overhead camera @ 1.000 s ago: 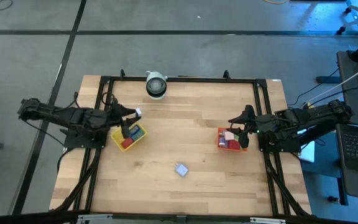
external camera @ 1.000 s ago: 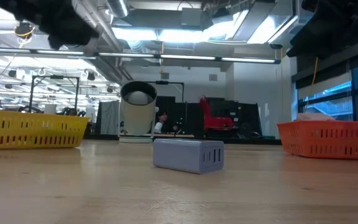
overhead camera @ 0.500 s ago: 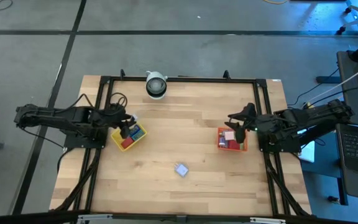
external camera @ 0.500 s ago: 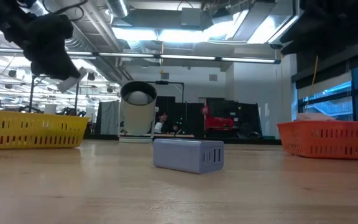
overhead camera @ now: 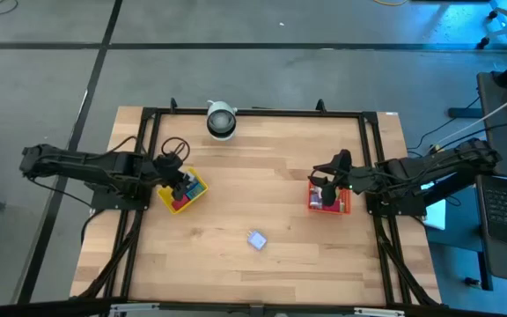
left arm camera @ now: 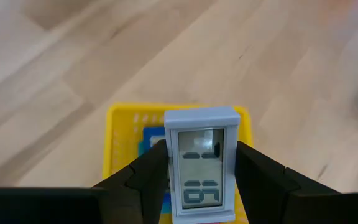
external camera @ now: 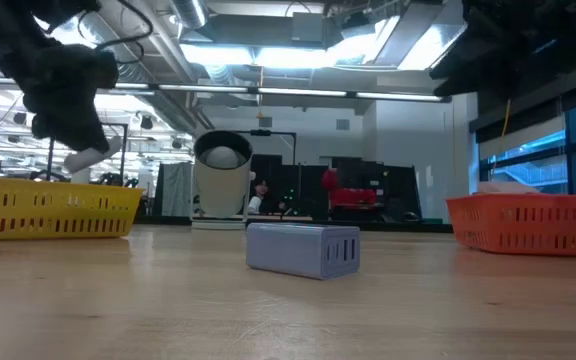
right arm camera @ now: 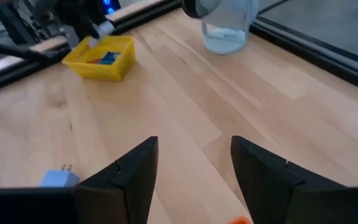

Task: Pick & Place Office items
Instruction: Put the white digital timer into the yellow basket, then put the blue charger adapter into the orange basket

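In the left wrist view we see what the overhead view hides: the left gripper (left arm camera: 201, 177) is clenched on a pale blue-white block (left arm camera: 201, 163) with a grey display face, held above the yellow tray (left arm camera: 117, 127), where blue and red pieces lie. The segmented marks on the display are not legible to us. From above, the right gripper (overhead camera: 324, 187) hangs over the red-orange tray (overhead camera: 345, 204); its wrist view shows both fingers spread apart with nothing between them. One pale blue item (overhead camera: 256, 239) lies alone on the table (overhead camera: 262, 167), between the trays; the low view shows slots on its end face.
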